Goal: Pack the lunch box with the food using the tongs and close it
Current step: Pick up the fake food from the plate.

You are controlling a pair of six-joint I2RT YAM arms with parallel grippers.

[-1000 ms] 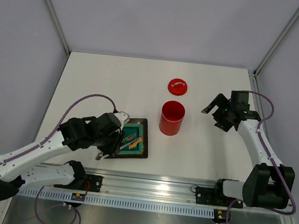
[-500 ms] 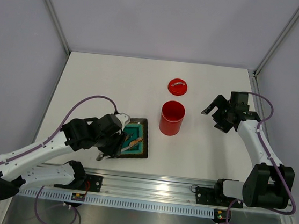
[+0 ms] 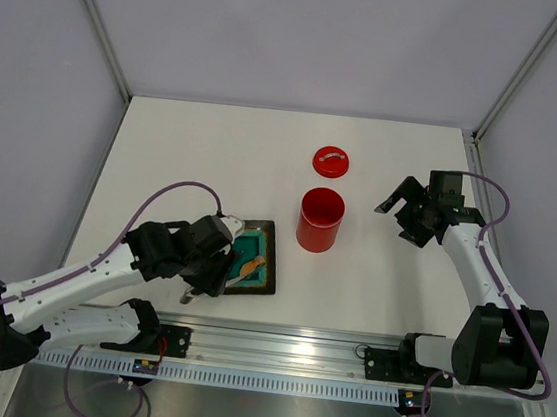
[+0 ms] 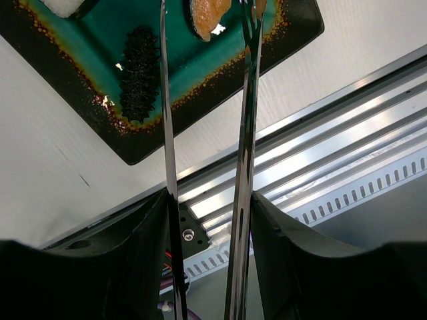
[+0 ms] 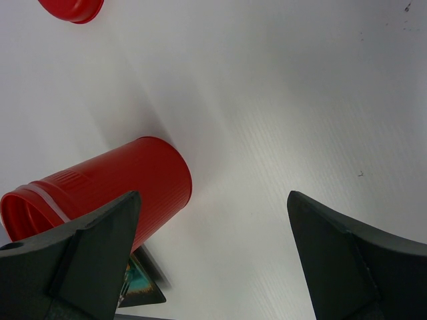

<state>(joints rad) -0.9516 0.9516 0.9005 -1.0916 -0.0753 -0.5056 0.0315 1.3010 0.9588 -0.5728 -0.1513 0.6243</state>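
The silver tongs (image 4: 165, 113) run between the fingers (image 4: 143, 253) of my left gripper (image 4: 208, 207), which is part open around them, their two arms spread apart. Their tips reach over the dark plate (image 4: 293, 33), on either side of an orange piece of food (image 4: 208, 13). A dark stick (image 4: 140, 73) and a white piece (image 4: 67, 5) also lie on the plate. In the top view my left gripper (image 3: 214, 262) hovers at the plate's near left. The red lunch box (image 3: 319, 219) stands open, its lid (image 3: 331, 161) lying behind it. My right gripper (image 3: 404, 211) hangs open to the right of the lunch box (image 5: 100, 187).
The square dark plate (image 3: 272, 268) with a teal centre sits left of the lunch box, close to the table's near edge. A metal rail (image 4: 320, 140) runs along that edge below the tongs. White walls enclose the table on three sides.
The left gripper has eased and the tongs' arms have spread wider. The left arm has come down slightly toward the plate. The right arm has stayed still.
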